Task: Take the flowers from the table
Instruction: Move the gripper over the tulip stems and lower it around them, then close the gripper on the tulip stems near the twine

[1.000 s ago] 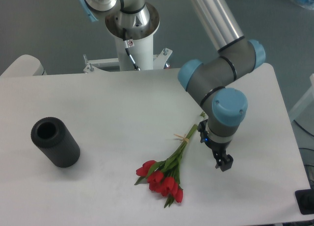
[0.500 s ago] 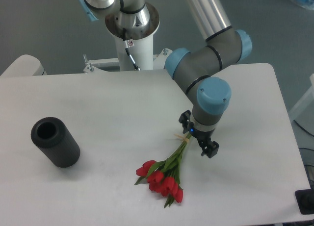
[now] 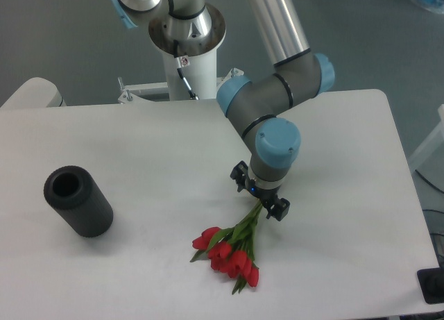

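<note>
The flowers (image 3: pixel 232 250), a bunch of red tulips, lie on the white table (image 3: pixel 139 153) near its front edge, heads toward the camera and green stems running back. The gripper (image 3: pixel 259 197) sits over the upper stems with its two fingers spread, one on either side of them. Well to the left lies a black cylinder (image 3: pixel 78 200).

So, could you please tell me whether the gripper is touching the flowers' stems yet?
Cannot tell. In the fixed camera view the gripper sits over the stem end of the flowers, its fingers spread either side, but the wrist hides any contact or gap.
</note>
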